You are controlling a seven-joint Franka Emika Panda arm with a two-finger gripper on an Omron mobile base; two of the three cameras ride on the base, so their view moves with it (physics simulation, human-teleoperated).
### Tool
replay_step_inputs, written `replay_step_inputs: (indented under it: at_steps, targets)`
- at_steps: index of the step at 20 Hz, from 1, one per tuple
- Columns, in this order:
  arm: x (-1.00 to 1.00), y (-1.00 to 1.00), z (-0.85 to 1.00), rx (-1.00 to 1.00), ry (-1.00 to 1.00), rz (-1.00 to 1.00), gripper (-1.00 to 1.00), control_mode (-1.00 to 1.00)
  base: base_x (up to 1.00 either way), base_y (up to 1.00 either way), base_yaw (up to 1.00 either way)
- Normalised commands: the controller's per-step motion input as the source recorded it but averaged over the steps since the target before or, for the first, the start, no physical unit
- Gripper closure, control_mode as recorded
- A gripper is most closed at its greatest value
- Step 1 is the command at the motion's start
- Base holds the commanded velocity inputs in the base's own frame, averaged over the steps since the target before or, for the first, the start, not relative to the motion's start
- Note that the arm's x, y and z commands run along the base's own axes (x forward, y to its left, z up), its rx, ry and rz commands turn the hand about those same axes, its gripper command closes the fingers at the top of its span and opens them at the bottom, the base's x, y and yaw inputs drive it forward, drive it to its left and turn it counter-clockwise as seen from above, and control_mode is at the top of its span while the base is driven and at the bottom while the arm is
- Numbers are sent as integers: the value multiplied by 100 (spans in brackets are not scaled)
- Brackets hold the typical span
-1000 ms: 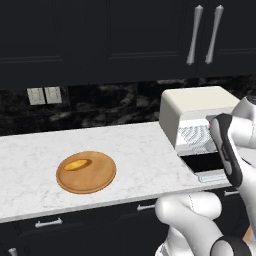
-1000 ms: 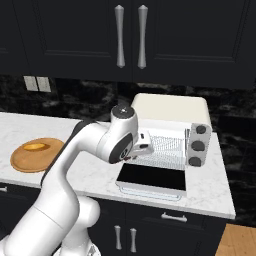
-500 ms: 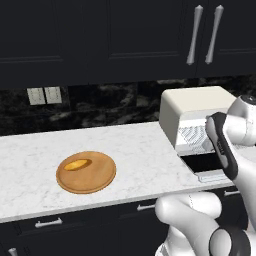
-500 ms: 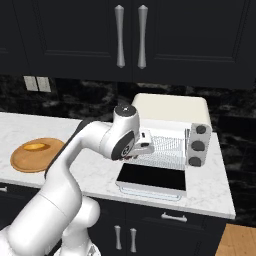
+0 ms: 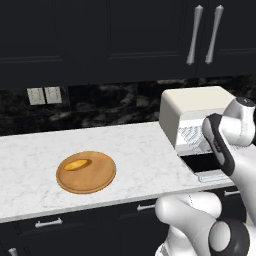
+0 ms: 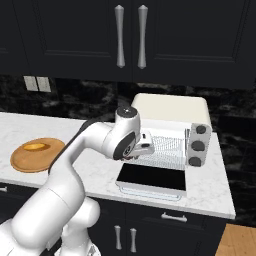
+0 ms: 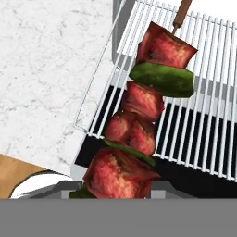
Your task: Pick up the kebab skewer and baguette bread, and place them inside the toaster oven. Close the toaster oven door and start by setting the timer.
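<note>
My gripper [image 6: 148, 148] is shut on the kebab skewer [image 7: 143, 115], held at the mouth of the cream-white toaster oven [image 6: 170, 107]. In the hand view the red and green chunks hang just above the front edge of the wire rack [image 7: 208, 125], the stick's tip pointing inward; the chunks hide my fingertips. The toaster oven door [image 6: 152, 177] lies open and flat on the counter. Far to the left, the golden baguette bread [image 5: 77, 164] rests on a round wooden board [image 5: 86, 172].
The oven's dark knobs [image 6: 197, 145] sit on its right side. Black upper cabinets with silver handles [image 6: 130, 35] hang above. The white marble counter [image 5: 135, 150] stretches between board and oven, its front edge close to the open door.
The hand has edged slightly toward the oven opening with the skewer still held. The baguette, board and oven door stay put.
</note>
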Motion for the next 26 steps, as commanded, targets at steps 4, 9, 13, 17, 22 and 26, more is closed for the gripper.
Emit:
replay_step_inputs:
  at_steps: [4, 9, 13, 17, 22, 26]
  targets:
    - [14, -1, -7, 0, 1, 0, 100, -100, 0, 0, 0]
    - [12, -13, -1, 0, 0, 0, 100, -100, 0, 0, 0]
    - [11, -6, -8, 0, 1, 0, 100, -100, 0, 0, 0]
    - [14, 0, -5, 0, 0, 0, 100, -100, 0, 0, 0]
    - [17, 0, -10, 0, 0, 0, 100, -100, 0, 0, 0]
    - [17, 0, -20, 0, 0, 0, 100, -100, 0, 0, 0]
